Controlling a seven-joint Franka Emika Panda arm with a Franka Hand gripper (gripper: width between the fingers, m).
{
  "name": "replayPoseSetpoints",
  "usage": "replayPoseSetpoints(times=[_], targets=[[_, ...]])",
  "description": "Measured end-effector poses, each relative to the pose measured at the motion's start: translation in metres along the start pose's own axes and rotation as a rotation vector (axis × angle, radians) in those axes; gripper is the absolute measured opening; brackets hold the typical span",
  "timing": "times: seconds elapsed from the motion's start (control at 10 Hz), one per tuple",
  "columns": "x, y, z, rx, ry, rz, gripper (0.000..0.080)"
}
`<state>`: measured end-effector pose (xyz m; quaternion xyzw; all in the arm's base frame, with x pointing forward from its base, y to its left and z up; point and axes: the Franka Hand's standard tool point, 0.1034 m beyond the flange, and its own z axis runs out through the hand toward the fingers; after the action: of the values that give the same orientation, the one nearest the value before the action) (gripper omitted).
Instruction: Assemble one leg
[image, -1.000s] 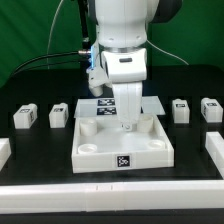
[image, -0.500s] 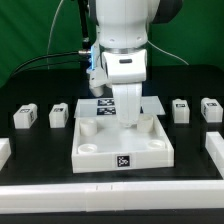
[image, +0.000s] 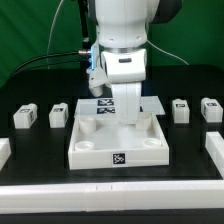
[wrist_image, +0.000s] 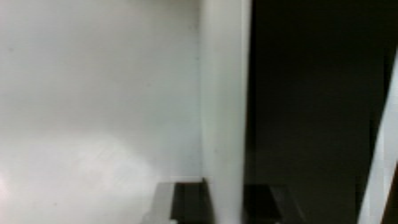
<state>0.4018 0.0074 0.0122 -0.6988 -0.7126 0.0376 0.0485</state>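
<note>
The large white square panel lies in the middle of the black table. My gripper is down at the middle of its far side. In the wrist view the gripper has its two dark fingers close on either side of a thin white wall of the panel, so it looks shut on it. Four small white legs with tags stand loose on the table: two at the exterior view's left and two at its right.
The marker board lies flat behind the panel, partly hidden by the arm. White blocks sit at the table's left edge and right edge. A white bar runs along the front.
The panel has slid a little toward the exterior view's left and back, with the gripper staying on it. The legs have not moved.
</note>
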Motion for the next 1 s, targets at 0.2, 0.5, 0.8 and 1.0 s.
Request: replayPoseSetpoints(times=[0.2,0.5,0.8,1.0], targets=[[0.000,0.001,0.000,-0.002,0.000,0.000,0.0067],[0.000,0.001,0.000,-0.003,0.000,0.000,0.0067],[0.015,0.018,-0.001,-0.021,0.007,0.005,0.0068],[0.031,0.032,-0.003,-0.037,0.018,0.011,0.0068]])
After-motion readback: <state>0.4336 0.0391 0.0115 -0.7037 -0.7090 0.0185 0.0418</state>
